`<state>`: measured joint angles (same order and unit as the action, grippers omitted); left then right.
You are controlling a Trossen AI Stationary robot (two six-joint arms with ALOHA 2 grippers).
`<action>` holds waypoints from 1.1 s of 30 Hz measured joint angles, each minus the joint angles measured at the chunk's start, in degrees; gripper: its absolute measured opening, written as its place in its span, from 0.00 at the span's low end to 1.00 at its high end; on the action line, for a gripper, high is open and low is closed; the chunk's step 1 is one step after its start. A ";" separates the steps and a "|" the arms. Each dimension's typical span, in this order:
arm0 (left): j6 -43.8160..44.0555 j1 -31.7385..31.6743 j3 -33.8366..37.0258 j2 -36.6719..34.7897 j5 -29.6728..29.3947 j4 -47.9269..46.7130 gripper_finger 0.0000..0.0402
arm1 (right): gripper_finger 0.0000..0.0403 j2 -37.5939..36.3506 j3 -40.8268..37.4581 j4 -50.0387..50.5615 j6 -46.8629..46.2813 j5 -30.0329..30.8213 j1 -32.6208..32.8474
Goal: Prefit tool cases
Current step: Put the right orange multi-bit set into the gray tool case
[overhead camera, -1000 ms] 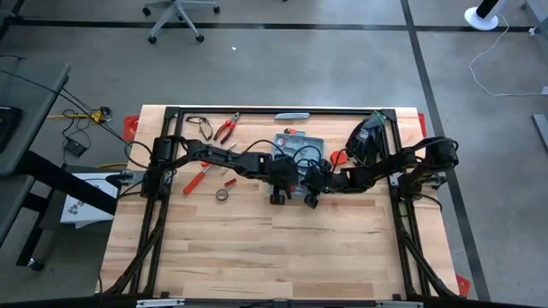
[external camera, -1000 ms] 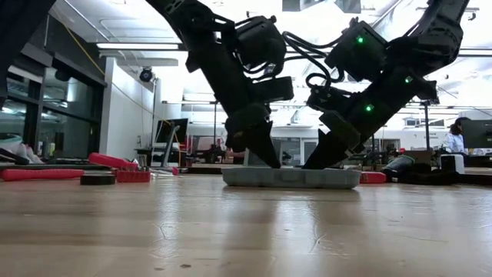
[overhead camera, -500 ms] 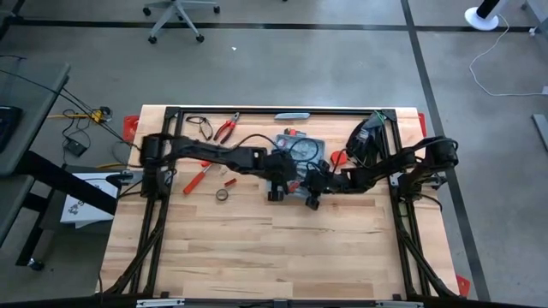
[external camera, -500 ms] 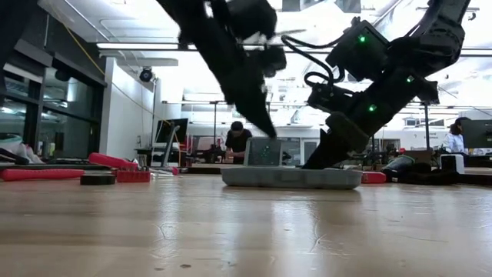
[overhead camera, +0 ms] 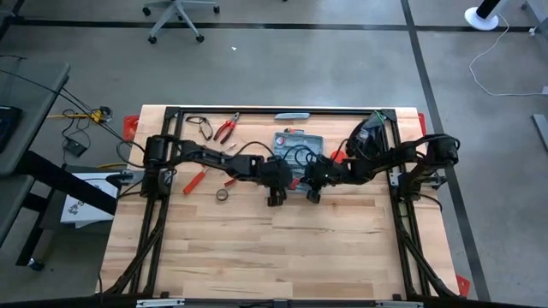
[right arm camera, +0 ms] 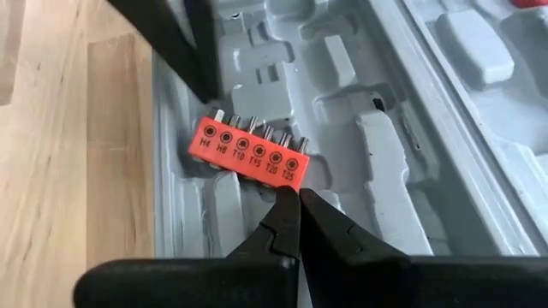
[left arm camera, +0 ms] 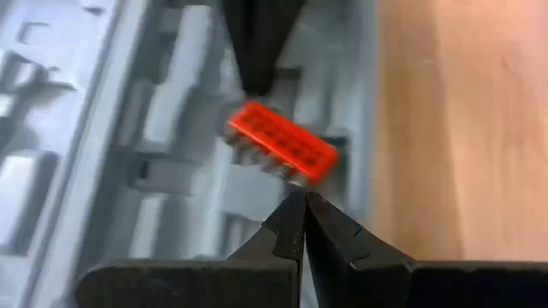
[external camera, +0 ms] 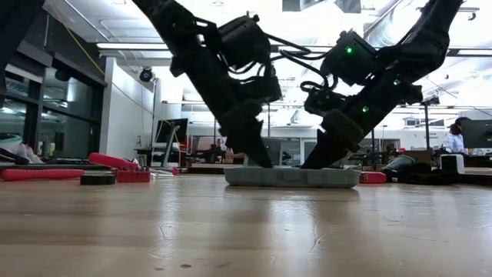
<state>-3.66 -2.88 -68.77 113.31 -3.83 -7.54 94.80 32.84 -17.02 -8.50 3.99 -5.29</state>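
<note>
Left gripper [overhead camera: 276,198] back beside case [overhead camera: 298,142]

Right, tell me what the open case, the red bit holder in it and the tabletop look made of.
Case: likely moulded plastic, matte grey, with rounded formed slots.
Bit holder: glossy red plastic with printed sizes; the bits look like metal.
Tabletop: pale wood strips, lightly glossy.

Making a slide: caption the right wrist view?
Right tool, shut, poised beside the red bit holder lying in the open tool case.
</note>
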 joint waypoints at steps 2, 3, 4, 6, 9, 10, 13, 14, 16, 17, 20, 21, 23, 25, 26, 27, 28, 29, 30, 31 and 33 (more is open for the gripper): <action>0.01 -1.03 -0.09 1.12 0.78 1.03 0.01 | 0.00 0.00 0.04 0.01 0.01 -0.21 -0.22; 0.02 -1.48 -0.12 1.81 1.73 1.87 0.01 | 0.00 0.00 0.03 0.05 0.00 -0.39 -0.29; 0.00 -1.93 -0.15 2.16 3.13 2.42 0.01 | 0.00 0.00 0.02 0.12 0.01 -0.53 -0.33; -0.50 -2.48 -0.24 2.92 5.34 2.90 0.01 | 0.00 0.00 0.02 0.28 0.01 -0.60 -0.36; -2.13 -2.80 -0.24 3.00 4.27 3.19 0.01 | 0.00 0.00 0.02 0.44 0.01 -0.61 -0.40; -2.42 -2.85 -0.20 2.87 3.02 3.66 0.01 | 0.00 0.00 0.00 0.47 0.01 -0.78 -0.40; -3.65 -3.60 -0.12 2.92 2.25 5.96 0.01 | 0.00 0.00 0.01 0.78 -0.28 -0.82 -0.39; -3.98 -4.01 -0.26 2.96 2.28 6.41 0.01 | 0.00 0.00 0.01 0.88 -0.28 -0.80 -0.34; -4.07 -4.50 -0.83 3.08 1.25 7.10 0.01 | 0.00 0.00 0.00 0.94 -0.74 -1.09 -0.05; -4.07 -4.69 -0.91 3.09 0.08 7.52 0.01 | 0.00 0.00 0.02 0.92 -0.98 -1.74 0.03; -4.09 -5.11 -1.03 3.09 -2.82 7.90 0.01 | 0.00 0.00 0.02 0.92 -1.52 -2.42 0.43; -4.09 -5.20 -1.03 3.09 -2.96 7.96 0.01 | 0.00 0.00 0.02 0.92 -1.52 -2.40 0.57; -4.26 -5.45 -1.03 3.09 -2.62 8.05 0.01 | 0.00 0.00 0.02 0.92 -1.52 -2.32 0.61; -4.64 -5.48 -1.03 3.06 -2.16 7.52 0.01 | 0.00 0.00 0.02 0.90 -1.65 -1.77 0.59; -4.96 -5.46 -1.03 2.94 -2.02 6.68 0.01 | 0.00 0.00 0.02 0.83 -1.68 -1.14 0.63; -5.15 -5.46 -1.03 2.61 -1.59 5.24 0.01 | 0.00 0.00 0.02 0.67 -1.68 -0.78 0.63; -5.56 -5.37 -1.03 2.34 -0.84 4.10 0.01 | 0.00 0.00 0.02 0.45 -1.77 -0.41 0.60; -5.93 -5.23 -1.03 1.93 0.12 3.11 0.01 | 0.00 0.00 0.02 0.22 -1.92 -0.17 0.43; -6.08 -5.11 -1.03 1.55 1.07 1.61 0.01 | 0.00 0.00 0.02 0.01 -2.08 -0.03 0.29; -5.93 -5.00 -1.03 1.22 1.68 0.16 0.01 | 0.00 0.00 0.02 -0.04 -2.59 0.03 0.12; -3.47 -4.89 -1.03 0.58 1.82 -1.77 0.01 | 0.00 0.00 0.02 0.00 -3.29 0.04 -0.07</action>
<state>-7.13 -7.76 -69.80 113.89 -2.01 -9.31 94.80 32.86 -17.02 -11.79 4.03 -5.36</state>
